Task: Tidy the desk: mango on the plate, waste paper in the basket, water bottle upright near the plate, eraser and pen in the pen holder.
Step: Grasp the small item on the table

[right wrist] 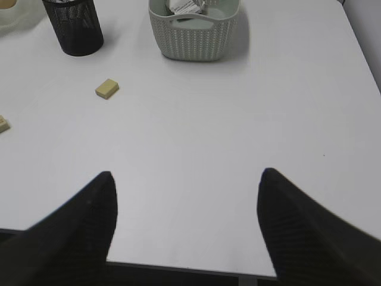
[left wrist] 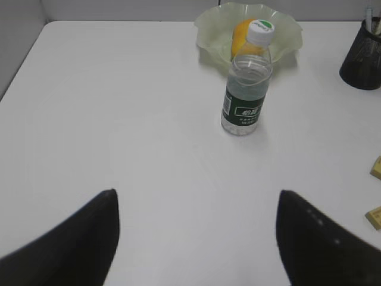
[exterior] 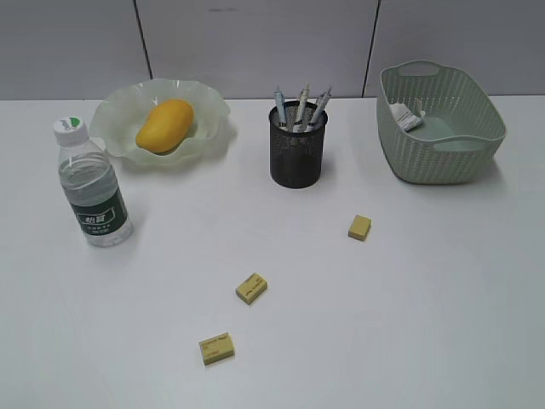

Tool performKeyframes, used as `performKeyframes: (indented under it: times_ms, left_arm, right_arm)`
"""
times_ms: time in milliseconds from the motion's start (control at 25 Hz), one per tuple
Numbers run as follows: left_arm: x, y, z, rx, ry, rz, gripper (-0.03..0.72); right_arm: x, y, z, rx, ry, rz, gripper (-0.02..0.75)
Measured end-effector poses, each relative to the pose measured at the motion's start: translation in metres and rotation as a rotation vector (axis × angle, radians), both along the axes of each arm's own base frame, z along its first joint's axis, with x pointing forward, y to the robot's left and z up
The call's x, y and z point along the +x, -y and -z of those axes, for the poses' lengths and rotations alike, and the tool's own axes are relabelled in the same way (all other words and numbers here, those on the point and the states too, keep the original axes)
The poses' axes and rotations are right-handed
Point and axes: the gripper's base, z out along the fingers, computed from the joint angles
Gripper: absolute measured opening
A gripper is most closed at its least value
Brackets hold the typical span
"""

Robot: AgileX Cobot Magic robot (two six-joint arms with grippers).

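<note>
The mango (exterior: 164, 125) lies on the ruffled pale-green plate (exterior: 115, 115) at the back left. In front of it the water bottle (exterior: 92, 185) stands upright on the desk (exterior: 409, 298). Several pens (exterior: 301, 107) stick out of the black mesh pen holder (exterior: 298, 156). The waste paper (exterior: 407, 116) rests inside the sage basket (exterior: 443, 128). Three yellow erasers lie loose: one (exterior: 359, 227) right of centre, one (exterior: 251, 288) in the middle, one (exterior: 217, 348) nearer the front. My left gripper (left wrist: 196, 193) hangs open and empty well short of the bottle (left wrist: 244, 83). My right gripper (right wrist: 186, 176) is open over the desk's near edge.
A grey panelled wall runs behind the desk. In the right wrist view the desk's front edge (right wrist: 178, 265) lies just below my fingers. Neither arm shows in the exterior view.
</note>
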Motion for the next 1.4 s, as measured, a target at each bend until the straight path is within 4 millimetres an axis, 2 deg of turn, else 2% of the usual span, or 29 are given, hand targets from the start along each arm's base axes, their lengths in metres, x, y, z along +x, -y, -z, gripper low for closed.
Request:
performKeyframes:
  times_ms: [320,520,720,840,1080,1160,1400]
  left_arm:
    - [0.0,0.0,0.0,0.0,0.0,0.0,0.502]
    - [0.001,0.001,0.0,-0.01,-0.011,0.007,0.489]
    - [0.015,0.005,-0.008,-0.004,-0.195,0.028,0.488]
    - [0.028,0.006,-0.02,0.011,-0.305,0.033,0.488]
    - [0.063,0.018,-0.049,-0.053,-0.409,0.098,0.472]
    - [0.078,0.021,-0.048,-0.071,-0.469,0.108,0.462]
    - [0.122,0.036,-0.026,-0.001,-0.703,0.201,0.456]
  right_arm:
    - [0.0,0.0,0.0,0.001,0.0,0.0,0.573]
    - [0.0,0.0,0.0,0.001,0.0,0.0,0.573]
    - [0.0,0.0,0.0,0.001,0.0,0.0,0.573]
    - [0.0,0.0,0.0,0.001,0.0,0.0,0.573]
    - [0.0,0.0,0.0,0.001,0.0,0.0,0.573]
    - [0.0,0.0,0.0,0.001,0.0,0.0,0.573]
    - [0.0,0.0,0.0,0.001,0.0,0.0,0.573]
